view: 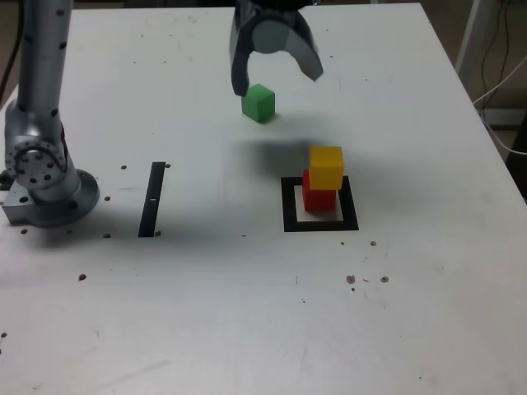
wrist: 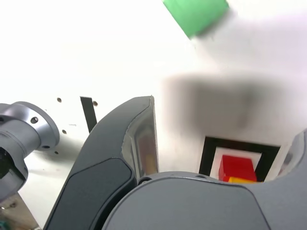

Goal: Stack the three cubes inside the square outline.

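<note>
Exterior view gives you the whole white table [view: 247, 313]: the gripper [view: 276, 78] hangs above the far middle of it with its two curved jaws spread wide and nothing between them. The green cube [view: 258, 104] sits on the bare table just below and a little toward the exterior view's left of the jaw tips; you cannot tell from here whether the nearer jaw tip touches it, though it looks clear of it. Nearer the camera and toward the exterior view's right you have the square outline [view: 288, 204], a black tape border with a white centre. Inside it stands the red cube [view: 317, 197], and the yellow cube [view: 326, 167] rests on top of the red one, set slightly off so that its edge overhangs toward the right. The green cube lies well apart from that pair, outside the outline. Toward the exterior view's left a straight black strip [view: 152, 199] lies on the table, and beyond it the arm's grey base [view: 41, 177] rises at the table's edge. In the wrist view you see the green cube [wrist: 195, 14] blurred at the frame's edge, one dark jaw in the foreground, and the red cube [wrist: 237, 166] inside the outline [wrist: 207, 153].
</note>
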